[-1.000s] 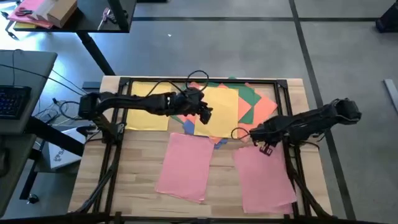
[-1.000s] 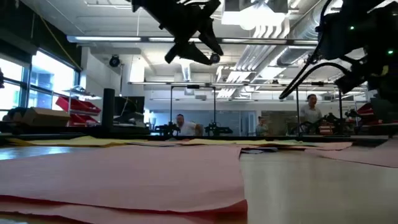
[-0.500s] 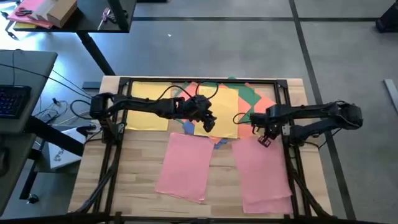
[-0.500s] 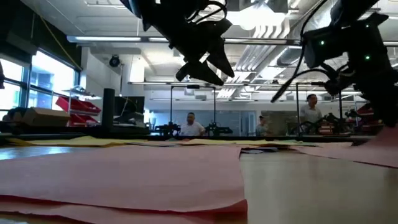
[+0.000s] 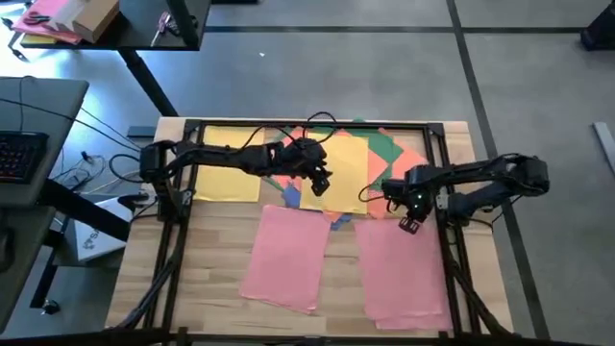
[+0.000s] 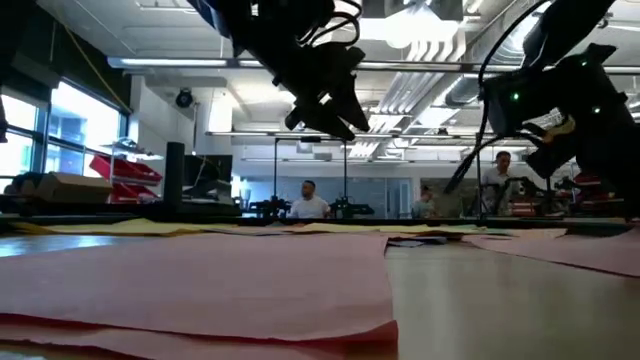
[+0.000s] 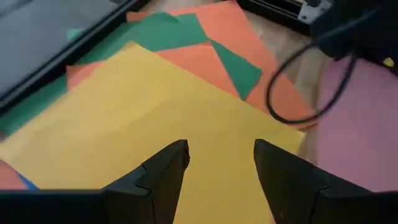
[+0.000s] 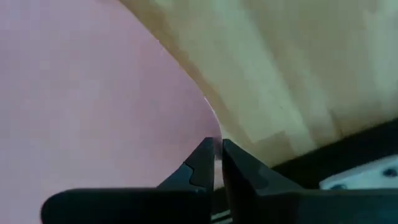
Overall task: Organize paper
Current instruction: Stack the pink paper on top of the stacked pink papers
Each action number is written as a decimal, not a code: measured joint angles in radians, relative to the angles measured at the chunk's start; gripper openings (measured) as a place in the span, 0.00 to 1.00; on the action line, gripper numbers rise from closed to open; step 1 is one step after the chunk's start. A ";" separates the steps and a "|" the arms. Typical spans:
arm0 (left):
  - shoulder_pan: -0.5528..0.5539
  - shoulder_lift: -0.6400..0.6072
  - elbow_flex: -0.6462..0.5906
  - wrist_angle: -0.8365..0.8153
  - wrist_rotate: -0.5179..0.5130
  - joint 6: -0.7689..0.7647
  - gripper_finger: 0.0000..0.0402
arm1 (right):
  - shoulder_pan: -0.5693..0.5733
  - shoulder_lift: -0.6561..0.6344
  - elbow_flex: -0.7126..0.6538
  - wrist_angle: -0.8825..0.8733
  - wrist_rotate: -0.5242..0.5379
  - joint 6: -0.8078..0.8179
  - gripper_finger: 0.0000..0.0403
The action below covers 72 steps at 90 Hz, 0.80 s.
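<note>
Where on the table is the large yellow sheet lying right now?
In the high view the yellow sheet lies at the table's far middle, atop orange and green sheets, directly beneath the left tool.

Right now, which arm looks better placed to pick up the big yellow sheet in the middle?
The left. Its gripper hangs open right above the yellow sheet. The right gripper is already shut on the edge of a pink sheet off to the side.

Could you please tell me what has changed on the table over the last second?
The right gripper, shut on the right pink sheet, has dragged it leftward, squaring it. The left gripper, open, shifted slightly over the yellow sheet. The left pink sheet stayed.
</note>
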 joint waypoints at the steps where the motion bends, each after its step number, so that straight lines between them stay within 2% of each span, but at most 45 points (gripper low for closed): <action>1: 0.003 0.000 0.000 0.000 0.000 0.007 0.45 | 0.002 0.010 0.000 0.000 -0.006 -0.002 0.06; 15: 0.041 0.000 0.000 0.000 0.012 0.086 0.45 | 0.054 0.179 0.011 -0.013 -0.049 -0.017 0.08; 35: 0.098 0.000 0.000 0.007 -0.010 0.029 0.45 | 0.083 0.381 0.048 -0.065 -0.022 -0.090 0.08; 57: 0.151 0.000 0.000 0.008 -0.039 -0.023 0.45 | 0.084 0.363 0.092 -0.124 0.051 -0.160 0.10; 72: 0.174 -0.009 0.000 0.005 -0.033 -0.021 0.45 | 0.091 0.321 0.094 -0.128 0.017 -0.196 0.24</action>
